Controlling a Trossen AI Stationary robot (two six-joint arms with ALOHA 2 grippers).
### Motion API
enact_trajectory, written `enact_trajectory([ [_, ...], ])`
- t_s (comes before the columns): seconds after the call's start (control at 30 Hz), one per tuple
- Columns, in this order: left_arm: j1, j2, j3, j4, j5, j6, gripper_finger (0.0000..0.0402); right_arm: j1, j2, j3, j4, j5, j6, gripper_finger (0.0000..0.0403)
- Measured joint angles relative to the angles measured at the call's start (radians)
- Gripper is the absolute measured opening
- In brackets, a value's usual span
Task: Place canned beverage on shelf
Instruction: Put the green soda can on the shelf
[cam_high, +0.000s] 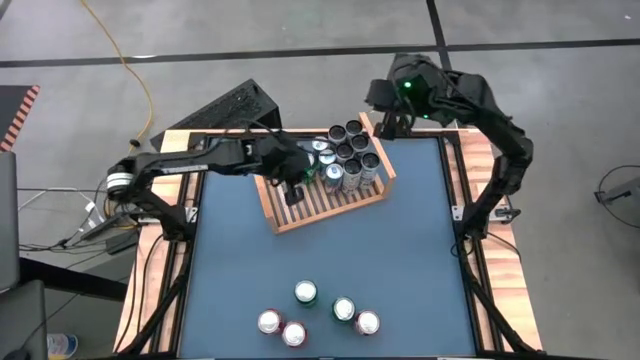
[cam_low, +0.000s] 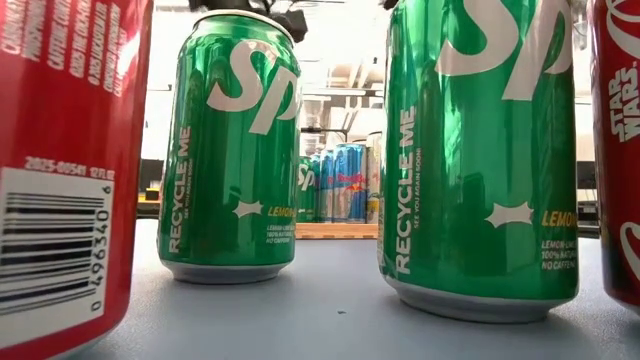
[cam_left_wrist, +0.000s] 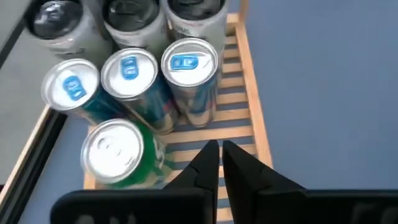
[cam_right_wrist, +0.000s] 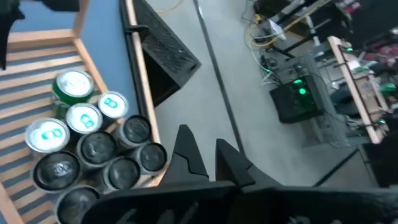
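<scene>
So my left end effector (cam_high: 293, 187) hung clenched and empty over the shelf (cam_high: 300, 215), nearer than my right to the upright cans (cam_high: 318, 312) waiting across the worktop.

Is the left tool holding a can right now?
No, the left tool is shut on nothing above the shelf slats, beside the green can.

Shelf (cam_high: 330, 205): light wood, slats, matt. Cans (cam_left_wrist: 127, 74): shiny metal, smooth silver tops. Green cans (cam_low: 232, 150): glossy. Tabletop (cam_high: 330, 260): blue, smooth, matt, wood edge. Left hand (cam_left_wrist: 221, 158): black, matt plastic.
</scene>
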Motion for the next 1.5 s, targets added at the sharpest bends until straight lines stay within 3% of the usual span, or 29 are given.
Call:
enact_trajectory([
  [0.57, 0.054, 0.221, 0.000, 0.019, -0.074, 0.009, 0.0000, -0.026, 0.001, 0.000, -0.097, 0.040, -0.003, 0.0000],
  [0.8, 0.093, 0.223, -0.001, 0.025, -0.155, -0.017, 0.0000, -0.045, 0.004, 0.000, -0.126, 0.040, -0.011, 0.0000],
  [1.23, 0.125, 0.219, -0.001, 0.005, -0.160, -0.070, 0.0000, -0.075, 0.003, 0.000, -0.156, 0.038, -0.042, 0.0000],
  [1.37, 0.124, 0.213, 0.000, -0.080, -0.200, -0.083, 0.0000, -0.084, 0.004, 0.000, -0.156, 0.033, -0.056, 0.0000],
  [1.5, 0.124, 0.161, 0.000, -0.077, -0.193, -0.096, 0.0000, -0.107, 0.003, 0.000, -0.156, -0.016, -0.063, 0.0000],
])
